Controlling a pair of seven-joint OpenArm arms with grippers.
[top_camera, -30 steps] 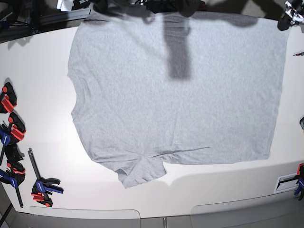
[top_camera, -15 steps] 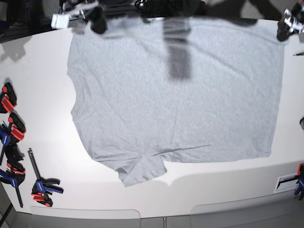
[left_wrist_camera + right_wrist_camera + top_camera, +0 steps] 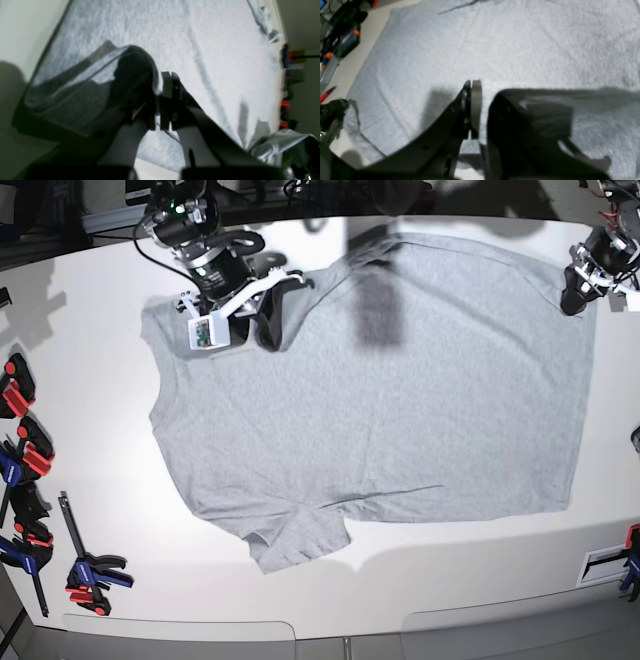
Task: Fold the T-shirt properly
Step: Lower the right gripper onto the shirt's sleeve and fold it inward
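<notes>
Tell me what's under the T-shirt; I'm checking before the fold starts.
The white table, with clamps and other tools on it, shows around the T-shirt. Whatever lies beneath the fabric is covered; no lump shows through it.

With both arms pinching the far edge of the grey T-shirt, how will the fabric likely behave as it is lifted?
Likely floppy: the T-shirt already sags and folds beside the right gripper. Probably light, since thin edges bunch at the left gripper. The unheld middle may droop and drag on the table.

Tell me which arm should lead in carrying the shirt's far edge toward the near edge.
Probably the right: its claw is shut on the T-shirt and reaches further inward. The left claw, also pinching fabric, sits at the far corner.
</notes>
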